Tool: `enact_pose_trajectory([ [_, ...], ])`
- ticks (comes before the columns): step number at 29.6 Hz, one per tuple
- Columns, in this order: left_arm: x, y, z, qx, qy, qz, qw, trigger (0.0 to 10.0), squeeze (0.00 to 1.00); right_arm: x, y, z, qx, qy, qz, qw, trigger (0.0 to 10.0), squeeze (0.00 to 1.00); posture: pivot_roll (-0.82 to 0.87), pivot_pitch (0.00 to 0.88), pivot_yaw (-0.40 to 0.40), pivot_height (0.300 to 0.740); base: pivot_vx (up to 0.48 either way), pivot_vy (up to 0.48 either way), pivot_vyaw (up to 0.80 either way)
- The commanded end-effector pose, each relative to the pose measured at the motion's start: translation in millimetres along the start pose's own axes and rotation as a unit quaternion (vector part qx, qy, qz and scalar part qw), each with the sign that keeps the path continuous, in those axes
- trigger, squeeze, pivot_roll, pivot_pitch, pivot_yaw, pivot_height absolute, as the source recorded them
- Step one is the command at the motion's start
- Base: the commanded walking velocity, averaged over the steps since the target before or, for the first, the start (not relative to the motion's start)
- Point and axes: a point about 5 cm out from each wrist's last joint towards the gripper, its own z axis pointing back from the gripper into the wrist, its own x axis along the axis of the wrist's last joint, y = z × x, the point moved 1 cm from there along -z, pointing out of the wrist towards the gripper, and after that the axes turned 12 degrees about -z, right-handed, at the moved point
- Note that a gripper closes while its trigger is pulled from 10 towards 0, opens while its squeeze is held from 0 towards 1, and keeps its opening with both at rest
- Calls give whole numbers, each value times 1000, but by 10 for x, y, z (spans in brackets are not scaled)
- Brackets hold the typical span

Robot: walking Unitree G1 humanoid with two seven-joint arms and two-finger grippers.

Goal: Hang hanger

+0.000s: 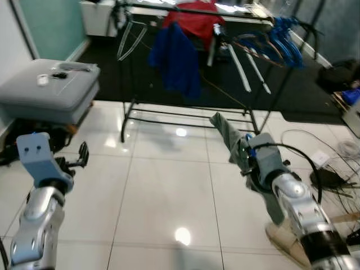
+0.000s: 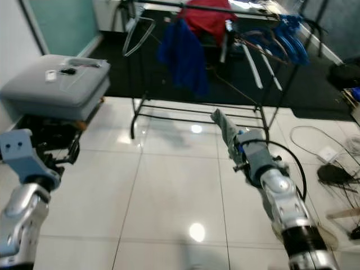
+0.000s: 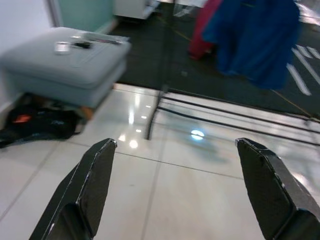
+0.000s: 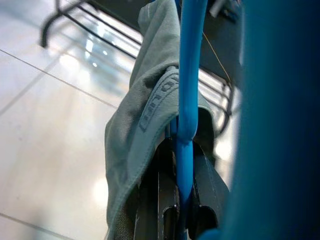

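The right pincer (image 4: 182,200) is clamped on a blue hanger (image 4: 190,75) draped with grey cloth (image 1: 228,138). The left pincer (image 3: 175,185) gapes wide, holding nothing, over white floor tiles (image 1: 163,191).

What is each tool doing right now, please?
Left tool: open, holding nothing.
Right tool: closed on the blue hanger with grey garment.

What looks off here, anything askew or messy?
The grey garment sits bunched and lopsided on the blue hanger clamped in the right gripper. Loose cables sprawl on the tiles by the rack. The left gripper is open.
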Motion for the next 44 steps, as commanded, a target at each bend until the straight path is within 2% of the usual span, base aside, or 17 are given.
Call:
enact_pose_trajectory([
  [1, -26, -5, 42, 2, 9, -6, 1000, 10000, 0, 30, -7, 14, -3, -12, -5, 1000, 10000, 0, -59, 96, -56, 740, 0, 0, -800],
  [17, -78, -213, -65, -68, 24, -2, 997, 10000, 0, 60, -9, 34, -6, -34, -18, 999, 10000, 0, -58, 68, -55, 740, 0, 0, -150],
  [22, 48, -368, -43, -174, -12, 27, 984, 10000, 0, 131, 164, 42, 126, -24, -90, 988, 10000, 0, -64, 68, -39, 740, 0, 0, 0],
  [23, 48, -368, -43, -174, -12, 27, 984, 10000, 0, 131, 164, 42, 126, -24, -90, 988, 10000, 0, -64, 68, -39, 740, 0, 0, 0],
  [27, 405, -480, 46, -306, -103, -44, 945, 10000, 0, 179, 350, 225, 312, 25, -38, 949, 10000, 0, -69, 64, -51, 740, 0, 0, 0],
  [28, 489, -490, 74, -335, -118, -56, 933, 10000, 0, 195, 337, 259, 333, 32, -32, 942, 10000, 0, -67, 52, -55, 740, 0, 0, 0],
  [31, 545, -496, 94, -357, -128, -65, 923, 10000, 0, 210, 325, 279, 346, 37, -28, 937, 10000, 0, -66, 50, -54, 740, 0, 0, 0],
  [32, 585, -507, 122, -387, -132, -91, 908, 10000, 0, 236, 313, 294, 361, 41, -23, 932, 10000, 0, -59, 36, -52, 740, 0, 0, 0],
  [35, 636, -571, 238, -494, -129, -192, 838, 10000, 0, 378, 356, 342, 418, 39, -16, 908, 10000, 0, -56, 28, -49, 740, 0, 0, 0],
  [36, 636, -571, 238, -494, -129, -192, 838, 10000, 0, 378, 356, 342, 418, 39, -16, 908, 10000, 0, -56, 28, -49, 740, 0, 0, 0],
  [37, 641, -597, 275, -525, -126, -225, 811, 10000, 0, 425, 390, 362, 436, 38, -15, 899, 10000, 0, -59, 27, -49, 740, 0, 0, 0],
  [38, 641, -597, 275, -525, -126, -225, 811, 10000, 0, 425, 390, 362, 436, 38, -15, 899, 10000, 0, -59, 27, -49, 740, 0, 0, 0],
  [39, 642, -611, 296, -543, -124, -243, 794, 10000, 0, 452, 411, 373, 447, 38, -14, 893, 10000, 0, -59, 28, -47, 740, 0, 0, 0],
  [40, 596, -638, 289, -552, -119, -297, 770, 10000, 0, 466, 443, 403, 465, 45, -7, 884, 10000, 0, -55, 27, -45, 740, 0, 0, 0],
  [42, 596, -638, 289, -552, -119, -297, 770, 10000, 0, 466, 443, 403, 465, 45, -7, 884, 10000, 0, -55, 27, -45, 740, 0, 0, 0],
  [43, 493, -686, 304, -563, -116, -371, 729, 10000, 0, 440, 482, 424, 478, 58, 14, 877, 10000, 0, -54, 26, -42, 740, 0, 0, 0],
  [44, 493, -686, 304, -563, -116, -371, 729, 10000, 0, 440, 482, 424, 478, 58, 14, 877, 10000, 0, -54, 26, -42, 740, 0, 0, 0],
])
